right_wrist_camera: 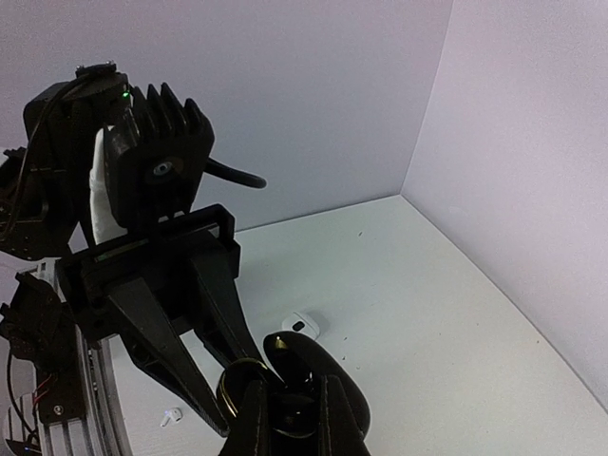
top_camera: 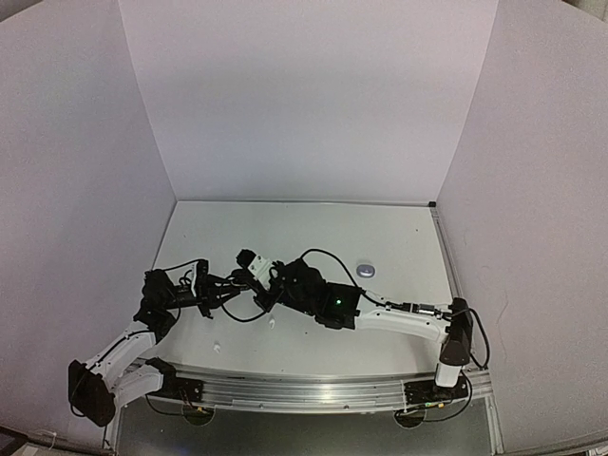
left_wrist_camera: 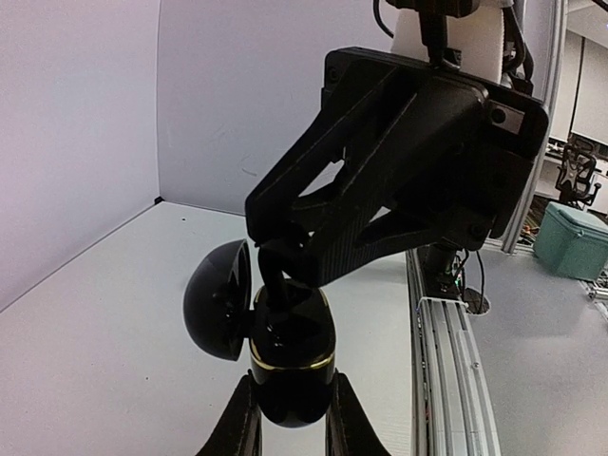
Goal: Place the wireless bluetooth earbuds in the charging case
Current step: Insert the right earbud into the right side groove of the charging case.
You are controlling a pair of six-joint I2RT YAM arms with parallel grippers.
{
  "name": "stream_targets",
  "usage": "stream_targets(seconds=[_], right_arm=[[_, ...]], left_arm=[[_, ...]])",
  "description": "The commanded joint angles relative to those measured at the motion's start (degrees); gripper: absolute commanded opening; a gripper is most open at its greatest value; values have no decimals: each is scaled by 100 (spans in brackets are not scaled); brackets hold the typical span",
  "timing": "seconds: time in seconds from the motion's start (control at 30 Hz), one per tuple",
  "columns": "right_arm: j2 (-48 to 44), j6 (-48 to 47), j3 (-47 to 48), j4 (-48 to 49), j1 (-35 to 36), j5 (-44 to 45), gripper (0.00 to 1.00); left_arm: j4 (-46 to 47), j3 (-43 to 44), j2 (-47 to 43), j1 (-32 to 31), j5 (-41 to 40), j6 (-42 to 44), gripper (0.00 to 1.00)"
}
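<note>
Fingers [left_wrist_camera: 239, 429] of the left gripper [left_wrist_camera: 290, 423] pinch the rounded base of an open black charging case [left_wrist_camera: 290, 342], its lid [left_wrist_camera: 217, 299] hanging at nine o'clock. From twelve o'clock the right gripper [left_wrist_camera: 277, 264], tips nearly together, pokes into the case's mouth; any earbud between them is hidden. A white earbud [right_wrist_camera: 302, 325] lies on the table [right_wrist_camera: 418, 313] beyond. Likely risk: downward pressure twists the smooth case out of its pinch.

White matte worktop [top_camera: 313, 237], boxed on three sides by plain pale panels: back panel [top_camera: 304, 95], left panel [top_camera: 66, 190], right panel [top_camera: 541, 190]. Aluminium rail [top_camera: 304, 388] runs along the near edge. Light even, faintly lilac, with soft shadows. Beyond the rail: grey floor [left_wrist_camera: 532, 380], teal crate [left_wrist_camera: 575, 242], office chair [left_wrist_camera: 578, 166].
</note>
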Motion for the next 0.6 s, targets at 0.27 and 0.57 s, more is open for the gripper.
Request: stream_targets(seconds=[0.27, 0.57], right_arm=[[-646, -178, -262, 532, 22, -425, 0], [-931, -522, -833, 1021, 23, -485, 0]], left_arm=[[572, 150, 58, -19, 233, 823, 0], [1045, 169, 269, -15, 504, 948, 0]])
